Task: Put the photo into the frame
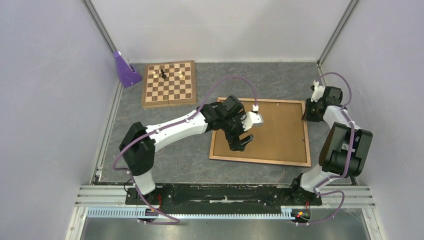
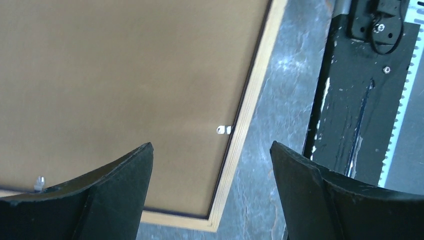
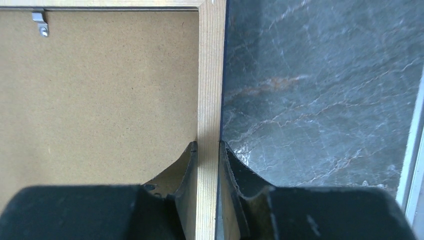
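The frame (image 1: 260, 161) lies back side up on the grey table, its light wood rail around a brown backing board (image 1: 280, 130). My right gripper (image 1: 306, 116) is at the frame's right edge. In the right wrist view it (image 3: 207, 145) is shut on the wood rail (image 3: 210, 75), one finger on the board side and one on the table side. My left gripper (image 1: 241, 142) hangs over the frame's left part. It (image 2: 210, 145) is open and holds nothing, above a corner of the rail (image 2: 250, 100). The photo is hidden.
A chessboard (image 1: 169, 83) with a few pieces lies at the back left, next to a purple object (image 1: 126, 70). Small metal clips (image 2: 223, 130) (image 3: 40, 24) sit on the rail's inner edge. White walls close both sides, and the black base rail (image 1: 225, 195) runs along the near edge.
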Robot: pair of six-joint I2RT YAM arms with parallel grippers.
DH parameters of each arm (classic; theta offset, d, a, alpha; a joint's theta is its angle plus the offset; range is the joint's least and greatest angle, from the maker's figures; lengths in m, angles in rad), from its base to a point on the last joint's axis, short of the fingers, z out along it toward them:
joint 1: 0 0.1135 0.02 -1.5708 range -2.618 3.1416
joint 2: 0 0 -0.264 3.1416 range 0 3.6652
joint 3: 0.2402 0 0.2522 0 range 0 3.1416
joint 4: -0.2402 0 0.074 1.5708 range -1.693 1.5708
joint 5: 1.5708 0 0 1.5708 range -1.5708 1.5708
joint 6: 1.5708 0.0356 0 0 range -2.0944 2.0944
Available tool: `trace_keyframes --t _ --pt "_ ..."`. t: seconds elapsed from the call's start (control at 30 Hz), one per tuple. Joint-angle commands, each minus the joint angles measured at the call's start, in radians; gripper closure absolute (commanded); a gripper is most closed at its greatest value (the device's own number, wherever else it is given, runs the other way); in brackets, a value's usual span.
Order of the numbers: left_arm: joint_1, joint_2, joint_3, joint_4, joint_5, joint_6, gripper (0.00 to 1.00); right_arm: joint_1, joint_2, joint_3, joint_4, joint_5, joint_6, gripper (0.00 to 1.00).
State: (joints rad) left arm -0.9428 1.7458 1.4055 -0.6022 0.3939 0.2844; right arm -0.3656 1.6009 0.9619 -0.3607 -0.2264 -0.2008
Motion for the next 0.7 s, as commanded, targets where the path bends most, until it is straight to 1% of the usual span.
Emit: trace_keyframes --t 0.0,0.13,0.27,0.4,0.5,0.57,0.67 --pt "-0.087 0.069 0.1 -0.02 -0.056 0.12 0.07 -0.006 -0.065 0.125 -0.037 -0.081 0.046 1.0" --pt "-0.169 0.137 0.156 -0.031 -0.122 0.193 0.07 -0.004 -0.092 0.18 -0.093 -0.117 0.072 1.0" --pt "-0.205 0.191 0.22 -0.036 -0.136 0.194 0.08 0.006 -0.118 0.217 -0.124 -0.132 0.088 1.0" --pt "-0.22 0.226 0.284 -0.016 -0.157 0.132 0.09 0.034 -0.13 0.256 -0.149 -0.132 0.09 1.0" --pt "-0.221 0.228 0.297 0.025 -0.199 0.067 0.09 0.052 -0.136 0.282 -0.163 -0.133 0.096 1.0" --pt "-0.229 0.226 0.301 0.039 -0.235 0.037 0.09 0.057 -0.136 0.298 -0.17 -0.138 0.105 1.0" --pt "-0.262 0.223 0.301 0.045 -0.332 0.024 0.09 0.059 -0.13 0.321 -0.177 -0.152 0.12 1.0"
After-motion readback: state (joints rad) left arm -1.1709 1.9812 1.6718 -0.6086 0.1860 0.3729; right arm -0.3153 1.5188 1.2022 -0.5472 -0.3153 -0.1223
